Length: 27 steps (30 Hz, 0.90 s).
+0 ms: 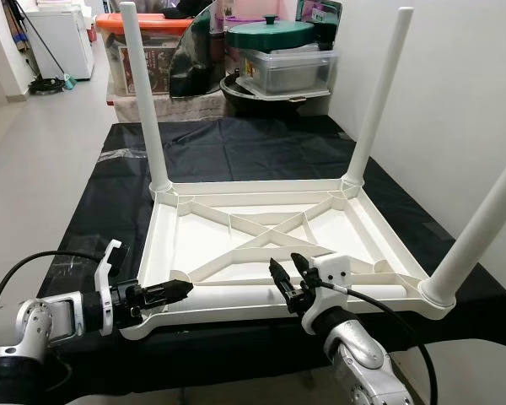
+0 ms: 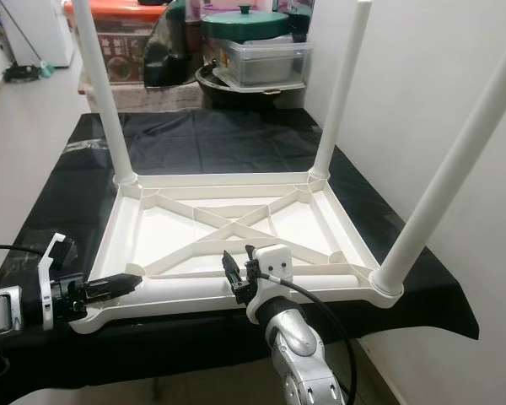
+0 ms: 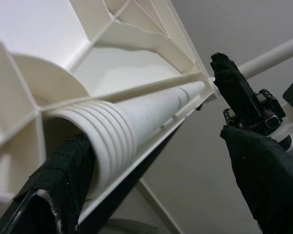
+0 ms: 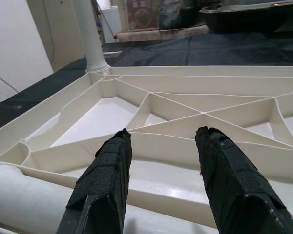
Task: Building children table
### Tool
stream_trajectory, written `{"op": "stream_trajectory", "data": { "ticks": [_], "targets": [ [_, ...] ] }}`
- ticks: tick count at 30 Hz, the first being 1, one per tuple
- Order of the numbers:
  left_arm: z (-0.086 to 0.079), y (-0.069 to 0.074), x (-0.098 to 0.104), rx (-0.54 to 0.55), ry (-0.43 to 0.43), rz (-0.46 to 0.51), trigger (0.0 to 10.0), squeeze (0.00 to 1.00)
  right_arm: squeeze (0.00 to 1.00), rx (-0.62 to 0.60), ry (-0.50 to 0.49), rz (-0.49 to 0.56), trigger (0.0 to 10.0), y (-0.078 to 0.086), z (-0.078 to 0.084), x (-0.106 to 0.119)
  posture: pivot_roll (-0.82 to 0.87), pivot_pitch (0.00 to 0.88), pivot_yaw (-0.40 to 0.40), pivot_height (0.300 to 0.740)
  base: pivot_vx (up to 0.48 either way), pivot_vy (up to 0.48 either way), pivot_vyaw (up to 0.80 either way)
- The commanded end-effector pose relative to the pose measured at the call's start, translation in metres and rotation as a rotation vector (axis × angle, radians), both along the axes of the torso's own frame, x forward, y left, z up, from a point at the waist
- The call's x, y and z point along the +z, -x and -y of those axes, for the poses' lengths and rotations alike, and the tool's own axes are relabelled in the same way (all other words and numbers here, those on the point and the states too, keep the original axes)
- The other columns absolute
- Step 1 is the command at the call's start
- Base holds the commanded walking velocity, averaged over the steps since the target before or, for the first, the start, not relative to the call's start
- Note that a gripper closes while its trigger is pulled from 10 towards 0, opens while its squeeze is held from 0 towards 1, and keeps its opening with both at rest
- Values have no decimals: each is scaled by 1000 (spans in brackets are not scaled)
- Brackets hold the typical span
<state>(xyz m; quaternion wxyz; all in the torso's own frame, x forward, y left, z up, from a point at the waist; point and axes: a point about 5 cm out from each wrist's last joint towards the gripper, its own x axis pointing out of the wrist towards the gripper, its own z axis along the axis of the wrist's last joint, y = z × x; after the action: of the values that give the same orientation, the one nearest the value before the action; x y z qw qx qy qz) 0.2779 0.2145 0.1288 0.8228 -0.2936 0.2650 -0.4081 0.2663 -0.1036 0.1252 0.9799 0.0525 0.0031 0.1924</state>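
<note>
Flanking loose leg [image 1: 236, 293] (pincers parted)

Right gripper [image 4: 161, 146] hangs over the near edge of the upside-down white plastic ribbed tabletop [image 4: 195, 105], its two black fingers [image 4: 105, 180] spread apart with nothing between them. A loose white ridged plastic leg [image 4: 24, 195] lies along that edge. Upright white legs stand in three corners, on black sheeting [image 4: 224, 51].

Head pair downward; wrists close on tabletop [image 1: 261, 228]
</note>
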Motion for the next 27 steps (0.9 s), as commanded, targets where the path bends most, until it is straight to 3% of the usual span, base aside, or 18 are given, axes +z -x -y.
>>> {"op": "stream_trajectory", "data": {
  "ticks": [1, 8, 14, 20, 26, 27],
  "targets": [
    [6, 1, -2, -21, 13, 0, 10000, 0, 0, 2, -8, -14, 10000, 2, 1, 0, 177, 0, -76, 740, 0, 0, 0],
    [17, -4, -6, -37, 13, -1, 10000, 0, 0, -1, -7, -13, 10000, 2, 2, 1, 169, 0, -72, 740, 0, 0, 0],
    [24, -7, 3, -61, 69, 24, 10000, 0, 0, -1, -7, -14, 10000, 3, 2, 1, 166, 0, -71, 740, 0, 0, 0],
    [24, 1, 25, -151, 175, 90, 10000, 0, 0, 6, -7, -18, 10000, 3, 2, 1, 170, 0, -73, 740, 0, 0, 0],
    [22, 6, 27, -184, 161, 100, 10000, 0, 0, 5, -6, -18, 10000, 3, 2, 1, 172, 0, -69, 740, 0, 0, 0],
    [22, 6, 25, -182, 154, 90, 8196, 0, 0, 4, -6, -19, 10000, 3, 2, 1, 170, 0, -70, 740, 0, 0, 0]
  ]
}}
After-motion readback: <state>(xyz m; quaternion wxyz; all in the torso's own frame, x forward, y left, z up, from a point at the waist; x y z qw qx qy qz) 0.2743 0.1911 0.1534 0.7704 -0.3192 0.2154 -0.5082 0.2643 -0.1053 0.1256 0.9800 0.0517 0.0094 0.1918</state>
